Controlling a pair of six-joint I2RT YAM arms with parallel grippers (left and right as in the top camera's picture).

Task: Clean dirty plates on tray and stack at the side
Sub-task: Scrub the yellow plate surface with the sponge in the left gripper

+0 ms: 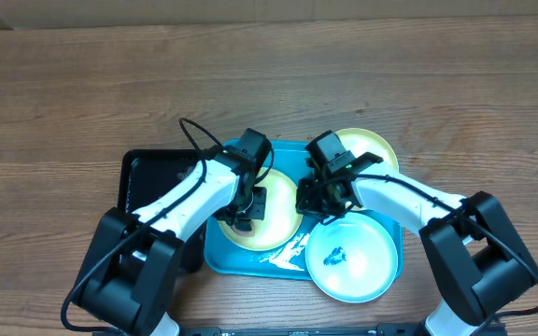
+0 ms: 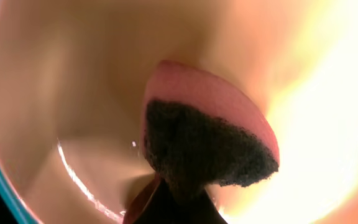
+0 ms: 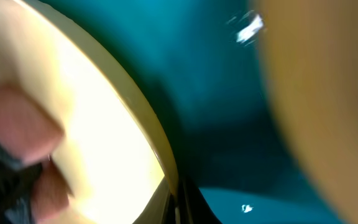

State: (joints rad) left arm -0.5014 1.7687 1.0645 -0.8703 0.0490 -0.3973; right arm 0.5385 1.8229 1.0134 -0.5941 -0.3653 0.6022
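Observation:
A yellow-green plate (image 1: 278,231) lies in the left half of the cyan tray (image 1: 230,261). My left gripper (image 1: 244,215) is shut on a pink sponge with a dark scouring face (image 2: 210,146) and holds it at this plate's front left part. My right gripper (image 1: 314,199) is shut on the plate's right rim (image 3: 157,149), its fingers (image 3: 180,208) clamped over the edge. A light blue plate (image 1: 353,261) with a dark smudge lies at the tray's front right. A second yellow-green plate (image 1: 374,149) lies at the tray's back right corner.
A smaller black tray (image 1: 152,182) sits against the cyan tray's left side, under my left arm. A white smear (image 1: 288,250) lies on the tray floor between the plates. Bare wooden table (image 1: 269,75) stretches behind and to both sides.

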